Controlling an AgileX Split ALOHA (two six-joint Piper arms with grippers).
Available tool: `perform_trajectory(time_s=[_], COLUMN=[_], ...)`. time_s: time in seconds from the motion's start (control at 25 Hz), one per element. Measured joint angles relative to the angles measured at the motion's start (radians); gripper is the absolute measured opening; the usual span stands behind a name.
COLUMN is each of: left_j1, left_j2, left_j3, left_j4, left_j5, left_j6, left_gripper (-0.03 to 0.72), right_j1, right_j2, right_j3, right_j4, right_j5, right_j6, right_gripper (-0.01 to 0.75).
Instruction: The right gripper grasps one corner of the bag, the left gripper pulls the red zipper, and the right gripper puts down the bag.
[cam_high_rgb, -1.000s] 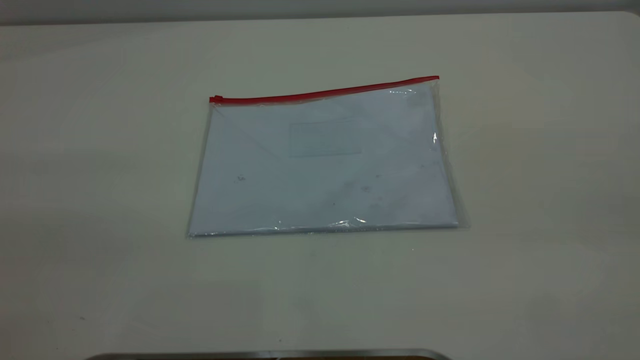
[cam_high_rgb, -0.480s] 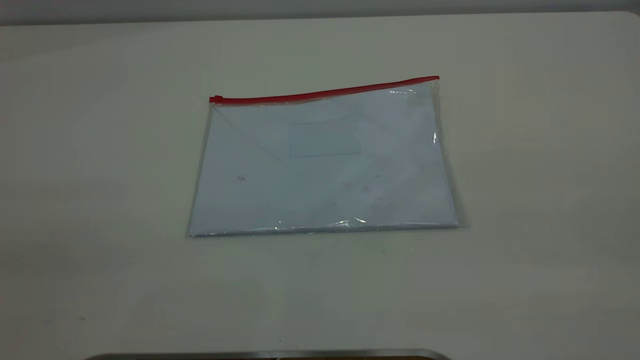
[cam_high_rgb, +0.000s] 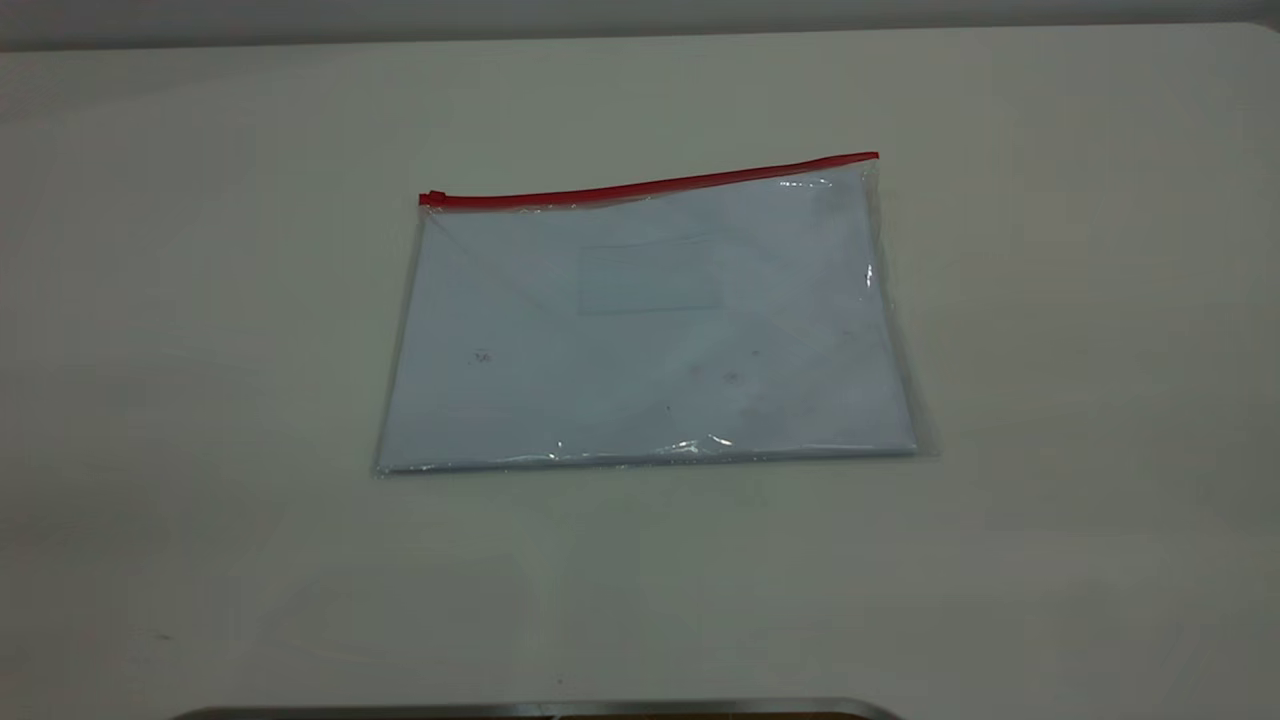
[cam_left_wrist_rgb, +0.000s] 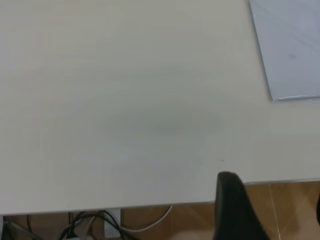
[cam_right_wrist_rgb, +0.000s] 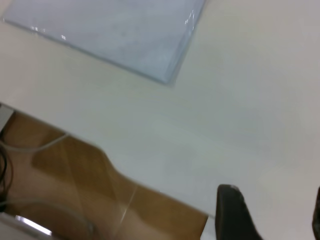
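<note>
The bag (cam_high_rgb: 650, 330) lies flat at the table's middle, a clear pouch with pale sheets inside. The red zipper (cam_high_rgb: 650, 186) runs along its far edge, with the slider tab (cam_high_rgb: 432, 197) at the left end. The corner of the bag (cam_high_rgb: 872, 162) at the strip's right end lies free. Neither gripper shows in the exterior view. My left gripper (cam_left_wrist_rgb: 272, 200) is open and empty at the table's edge, well away from the bag (cam_left_wrist_rgb: 292, 45). My right gripper (cam_right_wrist_rgb: 272, 212) is open and empty over the table near its edge, away from the bag (cam_right_wrist_rgb: 115, 30).
The pale table (cam_high_rgb: 200, 400) spreads wide around the bag. Brown floor with cables (cam_left_wrist_rgb: 90, 222) shows beyond the table's edge in the wrist views. A metal rim (cam_high_rgb: 540, 708) sits at the near edge of the exterior view.
</note>
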Motion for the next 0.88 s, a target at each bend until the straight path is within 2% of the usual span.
perform_trajectory(time_s=[0.28,0.88], left_j1=[0.000,0.000], left_j2=[0.000,-0.056], left_j3=[0.000,0.001], left_j4=[0.000,0.000], left_j5=[-0.001,-0.001], left_j6=[0.000,-0.002], left_gripper=[0.457,0.457], right_j1=[-0.199,-0.206], right_j2=[-0.204,-0.210], right_j3=[0.000,0.000], right_j4=[0.005,0.006], right_j5=[0.003,0.007], right_j6=[0.000,0.003], right_gripper=[0.420,0.417])
